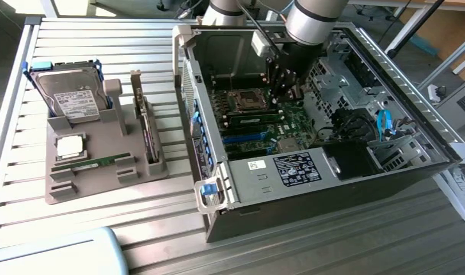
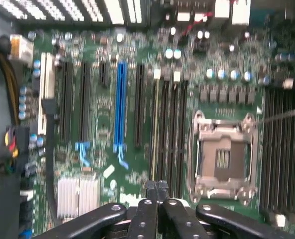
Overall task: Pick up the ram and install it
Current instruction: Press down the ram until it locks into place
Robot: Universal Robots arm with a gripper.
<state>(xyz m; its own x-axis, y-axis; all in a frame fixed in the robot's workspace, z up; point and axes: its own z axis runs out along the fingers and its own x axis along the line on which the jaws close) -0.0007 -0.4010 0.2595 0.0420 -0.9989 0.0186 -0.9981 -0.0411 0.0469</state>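
Hovering inside the open computer case [image 1: 335, 172], the pincer [image 2: 156, 188] has its fingers pressed together with nothing between them, poised just above the motherboard [image 2: 137, 164] beside the empty processor socket [image 2: 222, 157]. In the wrist view the closed tips sit over the row of dark memory slots [image 2: 167, 129] next to that socket. One ram stick [image 1: 254, 121] already lies seated in a slot just below the socket in the exterior view, its green edge and dark chips visible, so the installation looks done or nearly so (whether the latches have fully clicked cannot be told). The closed tips so close to the slots suggest a pressing-down stage rather than a carry. Out on the slatted desk [image 1: 87, 223], at the exterior view's left, the grey parts holder [image 1: 102, 186] carries a hard drive [image 1: 70, 100], a square processor chip [image 1: 70, 146], an upright expansion card [image 1: 145, 123] and another thin green stick [image 1: 95, 163] lying in its groove, well apart from the arm.
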